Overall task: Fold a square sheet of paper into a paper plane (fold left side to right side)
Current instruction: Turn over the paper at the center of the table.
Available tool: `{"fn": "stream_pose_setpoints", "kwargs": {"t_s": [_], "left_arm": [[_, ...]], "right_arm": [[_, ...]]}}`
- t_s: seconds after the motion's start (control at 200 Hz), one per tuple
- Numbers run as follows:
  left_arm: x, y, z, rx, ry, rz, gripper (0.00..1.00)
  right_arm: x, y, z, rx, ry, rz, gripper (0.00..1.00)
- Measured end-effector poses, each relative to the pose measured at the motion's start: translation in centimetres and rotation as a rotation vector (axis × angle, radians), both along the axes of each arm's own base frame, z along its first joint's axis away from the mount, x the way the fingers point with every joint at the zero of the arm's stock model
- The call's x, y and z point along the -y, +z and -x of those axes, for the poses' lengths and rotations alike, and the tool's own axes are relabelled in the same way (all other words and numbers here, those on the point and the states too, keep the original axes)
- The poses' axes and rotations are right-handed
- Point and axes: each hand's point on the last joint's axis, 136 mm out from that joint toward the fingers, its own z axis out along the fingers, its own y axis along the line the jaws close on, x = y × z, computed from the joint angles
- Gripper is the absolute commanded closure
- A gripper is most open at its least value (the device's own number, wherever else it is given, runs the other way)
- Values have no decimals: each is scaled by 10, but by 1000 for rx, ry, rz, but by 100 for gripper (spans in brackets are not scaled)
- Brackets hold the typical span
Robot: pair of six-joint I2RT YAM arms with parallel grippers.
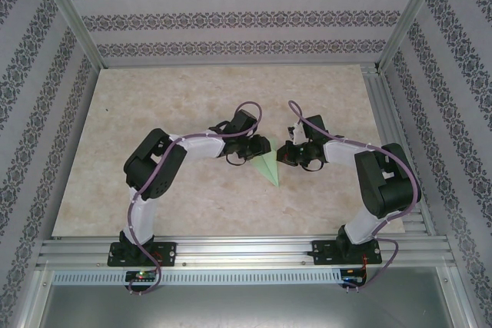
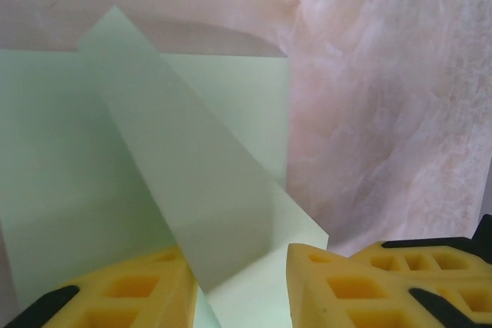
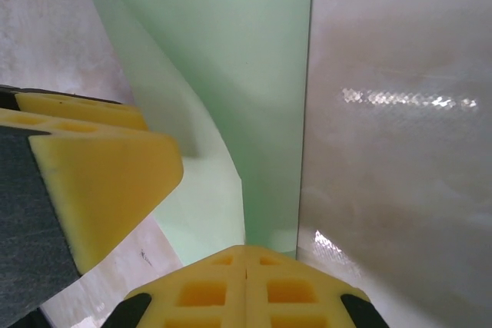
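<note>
Left gripper: fingers spread partway, with a raised flap of the square sheet of paper standing in the gap between them. We can't tell whether either pad touches the flap. The rest of the sheet stands up off the table beyond the fingertips.

Right gripper: pads pressed together, seam closed. The tip sits on the sheet's near end, by its straight edge. From here the paper curls up on the left side.

From the top view we see the sheet as a narrow pointed wedge mid-table, tip toward the arm bases, wide end under both grippers.

Left arm: elbow swung out left, forearm reaching right to the sheet. Right arm: mirrored, elbow out right, forearm reaching left. The wrists face each other, close together over the paper.
</note>
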Motion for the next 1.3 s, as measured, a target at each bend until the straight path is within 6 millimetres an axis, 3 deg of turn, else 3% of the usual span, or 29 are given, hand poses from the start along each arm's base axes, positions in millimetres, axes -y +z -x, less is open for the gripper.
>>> {"fn": "stream_pose_setpoints", "kwargs": {"t_s": [0.18,0.365,0.56,0.739,0.884,1.149,1.299], "left_arm": [[0,-3,0,-5,0,-2,79],[0,-3,1,-5,-2,-1,89],[1,-2,0,-5,-5,4,93],[7,11,-3,9,-14,29,94],[12,53,-8,73,-25,77,94],[14,183,-11,298,-42,237,93],[10,225,-6,367,-49,293,93]], "right_arm": [[0,0,1,-3,-1,1,87],[8,6,1,-1,-15,8,70],[23,44,-8,104,-64,-10,48],[41,70,4,173,-127,-65,26],[48,89,15,203,-176,-175,2],[39,142,26,287,-173,-397,2],[32,166,33,315,-150,-503,2]]}}
